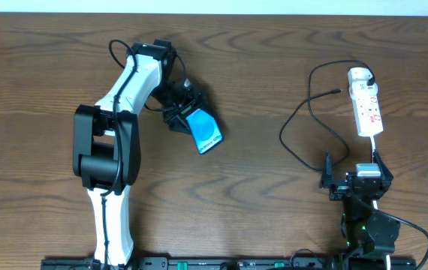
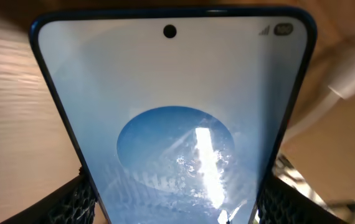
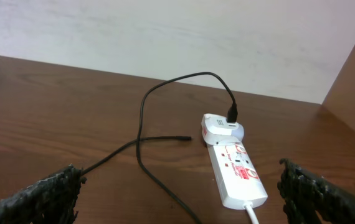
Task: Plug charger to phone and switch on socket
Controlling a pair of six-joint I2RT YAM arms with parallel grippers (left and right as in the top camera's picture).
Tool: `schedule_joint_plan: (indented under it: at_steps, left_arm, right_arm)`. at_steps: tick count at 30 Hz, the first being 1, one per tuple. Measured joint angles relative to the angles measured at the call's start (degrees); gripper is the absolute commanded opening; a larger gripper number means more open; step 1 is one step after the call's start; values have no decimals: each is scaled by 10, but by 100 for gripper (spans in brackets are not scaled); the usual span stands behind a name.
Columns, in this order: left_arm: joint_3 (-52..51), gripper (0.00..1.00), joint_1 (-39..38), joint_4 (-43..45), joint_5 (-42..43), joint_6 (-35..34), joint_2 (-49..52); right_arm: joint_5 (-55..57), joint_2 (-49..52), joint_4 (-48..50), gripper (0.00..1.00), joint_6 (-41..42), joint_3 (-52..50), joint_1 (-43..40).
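Observation:
The phone point(image 1: 205, 132), with a blue screen and black edges, is held between the fingers of my left gripper point(image 1: 186, 112) at the table's centre left. In the left wrist view the phone point(image 2: 171, 93) fills the frame, with a gripper point(image 2: 174, 202) finger at each side edge. The white socket strip point(image 1: 366, 105) lies at the far right. It also shows in the right wrist view point(image 3: 235, 169). The black charger cable point(image 1: 304, 120) loops from a white adapter point(image 3: 218, 129) on the strip, and its plug tip point(image 3: 187, 138) lies free on the table. My right gripper point(image 1: 354, 171) is open and empty, just in front of the strip point(image 3: 177, 196).
The strip's white cord point(image 3: 252, 214) runs toward my right gripper. The cable loop point(image 3: 143, 134) lies on the wooden table point(image 1: 274, 187) left of the strip. A pale wall point(image 3: 165, 37) rises behind the table's far edge.

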Motion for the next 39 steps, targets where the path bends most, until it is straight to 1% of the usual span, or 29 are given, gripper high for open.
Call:
schedule_joint_plan:
  at_steps: [6, 15, 20, 29, 39]
  left_arm:
    - [0, 68, 0, -4, 104, 12, 0]
    - [0, 67, 0, -4, 256, 13, 0]
    - [0, 67, 0, -4, 319, 6, 0]
    - [0, 67, 0, -4, 353, -33, 0]
    - [0, 67, 0, -4, 364, -37, 0]
  right_arm:
    - [0, 0, 0, 99, 0, 0, 0]
    - [0, 0, 0, 99, 0, 0, 0]
    - [0, 0, 0, 99, 0, 0, 0]
    - [0, 0, 0, 99, 0, 0, 0]
    - [0, 0, 0, 99, 0, 0, 0]
